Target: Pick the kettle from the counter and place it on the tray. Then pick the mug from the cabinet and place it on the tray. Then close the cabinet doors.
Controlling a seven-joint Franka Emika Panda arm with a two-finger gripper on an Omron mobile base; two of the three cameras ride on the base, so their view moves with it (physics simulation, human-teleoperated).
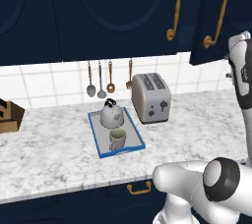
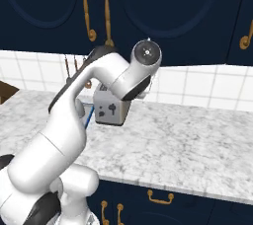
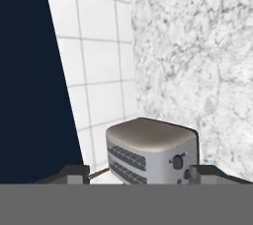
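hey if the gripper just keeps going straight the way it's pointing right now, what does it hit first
Probably the toaster: in the hand view it sits straight ahead between the open gripper fingertips, though how far off is unclear.

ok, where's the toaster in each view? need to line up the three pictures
Left base view: toaster right of centre on the counter, against the tiles, just right of the tray.
Right base view: left of centre, partly behind the arm.
Hand view: bottom centre, rolled so the counter runs up the right side.
Shared landmark: the white tile wall behind it.
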